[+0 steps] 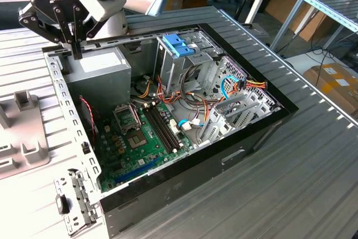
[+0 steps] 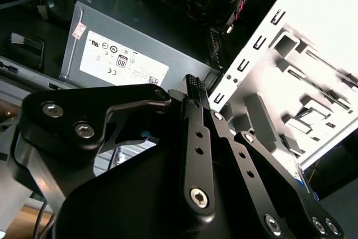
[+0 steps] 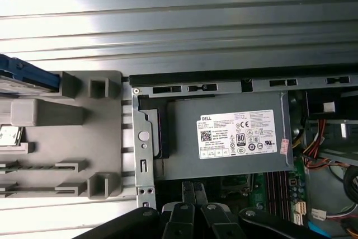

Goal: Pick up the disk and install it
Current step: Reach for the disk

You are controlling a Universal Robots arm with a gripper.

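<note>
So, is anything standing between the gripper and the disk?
Only the metal case rim lies between: the gripper is over the power supply inside it, the disk on the grey tray outside. Nothing else visible.

The blue-railed disk (image 3: 28,74) lies at the grey fixture's (image 3: 67,138) edge.

An open computer case (image 1: 240,152) is lying on a ribbed metal table (image 1: 302,194), baring a green motherboard (image 1: 137,144). A grey power supply (image 1: 98,76) is sitting in its far corner, toward the exterior view's left. A blue latch (image 1: 179,43) is capping the tall metal cage (image 1: 166,68). A grey moulded fixture (image 1: 25,132) is resting beside the case; what may be a cardboard box (image 1: 335,82) is standing at the exterior view's right.
</note>
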